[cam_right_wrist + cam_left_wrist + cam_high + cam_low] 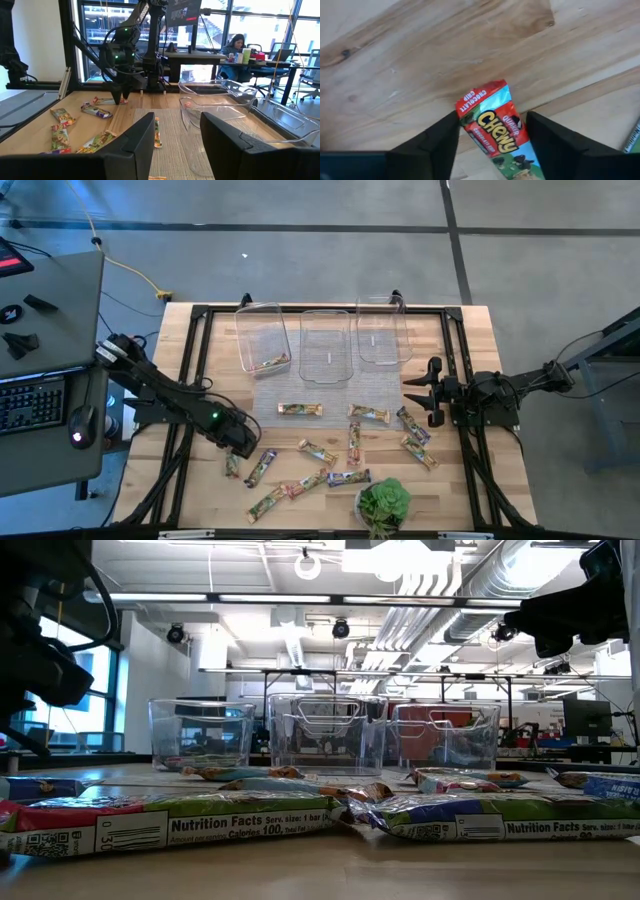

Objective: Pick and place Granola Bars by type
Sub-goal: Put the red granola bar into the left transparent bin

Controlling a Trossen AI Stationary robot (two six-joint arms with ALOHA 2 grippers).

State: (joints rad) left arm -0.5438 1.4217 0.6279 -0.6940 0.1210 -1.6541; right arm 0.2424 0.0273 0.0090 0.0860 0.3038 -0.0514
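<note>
Several granola bars lie flat on the near half of the wooden table (200,380), among them one on the mesh mat (300,410) and one further right (368,414). My left gripper (240,448) points down, open, low over the near left. In the left wrist view its fingers (440,142) stand on either side of a red-wrapped Chewy bar (492,125), which lies flat on the wood and also shows in the high view (232,465). I cannot tell whether a finger touches it. My right gripper (418,390) is open and empty, held above the table at the right.
Three clear plastic bins stand in a row at the far side: left (262,338), middle (325,347), right (381,332). The left bin holds something small. A grey mesh mat (310,392) lies mid-table. A green potted plant (383,505) stands at the near edge.
</note>
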